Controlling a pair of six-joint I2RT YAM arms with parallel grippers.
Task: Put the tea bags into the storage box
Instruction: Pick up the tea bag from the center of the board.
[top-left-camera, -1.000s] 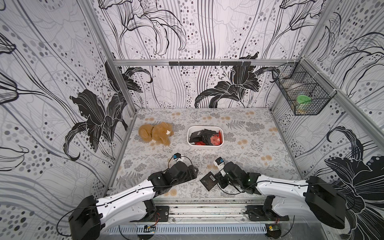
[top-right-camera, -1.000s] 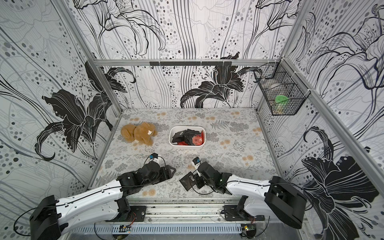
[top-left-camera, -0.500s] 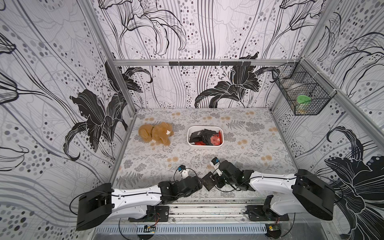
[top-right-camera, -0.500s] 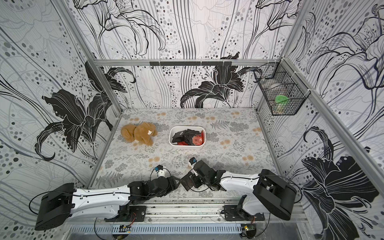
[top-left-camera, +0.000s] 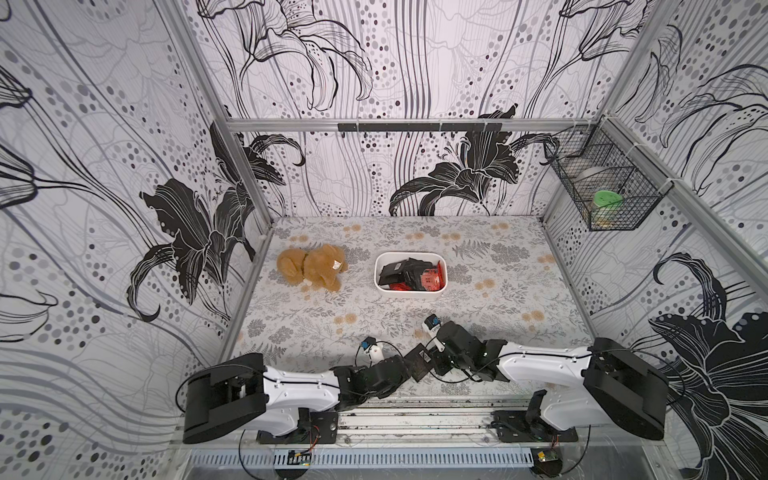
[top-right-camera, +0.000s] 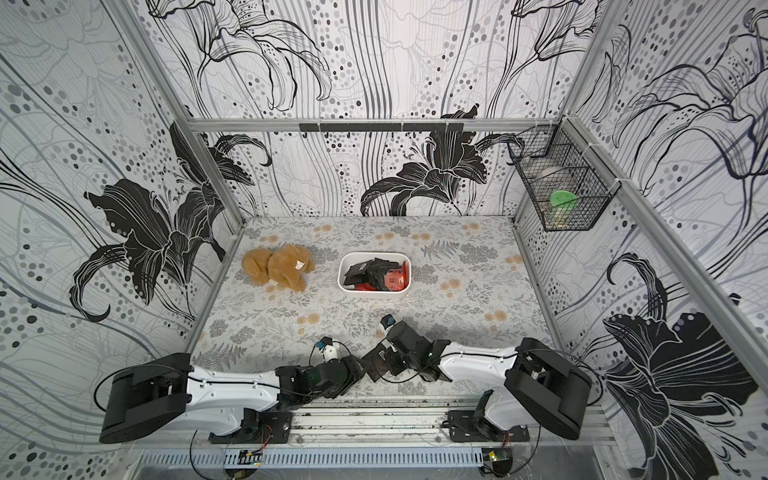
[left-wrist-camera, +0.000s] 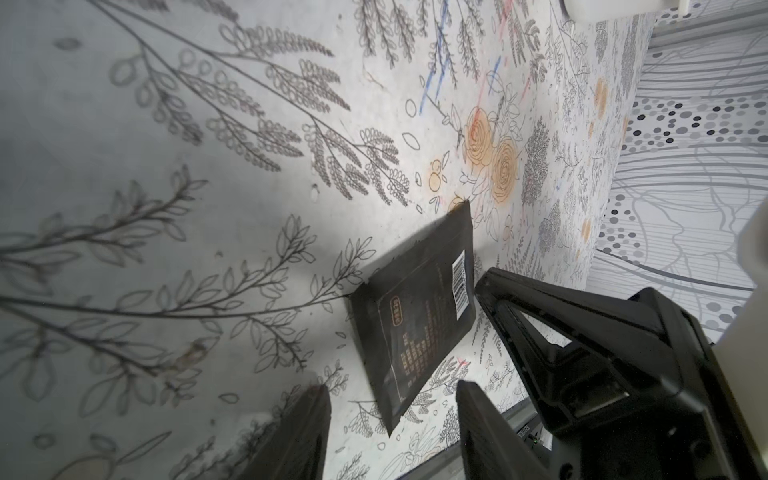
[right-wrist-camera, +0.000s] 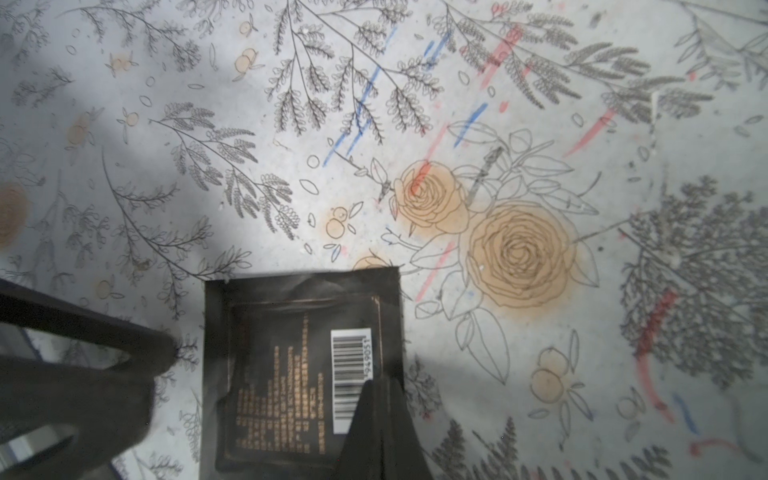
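The right gripper (right-wrist-camera: 380, 419) is pinching the barcode edge of a black tea bag (right-wrist-camera: 299, 374) at the near edge of the bench (top-left-camera: 332, 307), well apart from the storage box (top-left-camera: 409, 293). The left gripper (left-wrist-camera: 390, 390) is hovering spread beside it. Such a thin bite risks slipping. Nearly square, it is pointing a corner boxward.

The right end effector (right-wrist-camera: 380, 392) pinches a barcode-labelled black tea bag (right-wrist-camera: 291, 332).

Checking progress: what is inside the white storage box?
Inside the storage box lies a heap of tea bags, mostly black, some red. They overlap, so any underneath and the box floor are hidden.
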